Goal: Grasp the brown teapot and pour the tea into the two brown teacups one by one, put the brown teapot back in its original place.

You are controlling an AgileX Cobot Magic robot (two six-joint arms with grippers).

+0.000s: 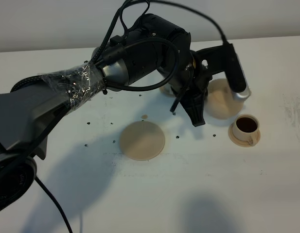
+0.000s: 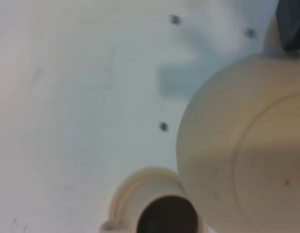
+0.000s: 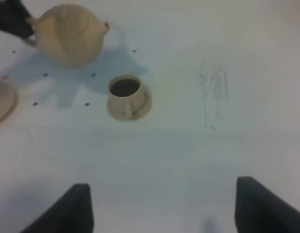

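My left gripper [image 1: 198,104] reaches across the middle and is shut on the handle of the brown teapot [image 1: 222,99]. It holds the pot about upright, just beyond and left of a brown teacup [image 1: 244,128]. That cup stands on its small saucer and holds dark tea. The left wrist view shows the teapot [image 2: 242,160] close up over the cup [image 2: 167,216]. The second teacup [image 1: 165,90] peeks out from under the arm, mostly hidden. The wide flat saucer disc [image 1: 142,140] lies bare. My right gripper [image 3: 164,208] is open and empty, with the teapot [image 3: 69,41] and cup [image 3: 125,97] ahead of it.
The white table [image 1: 213,184] carries several small dark specks around the disc and cups. A faint scuff [image 3: 215,94] marks the surface to the right of the filled cup. The left arm's bulk and cables [image 1: 140,48] cover the back middle.
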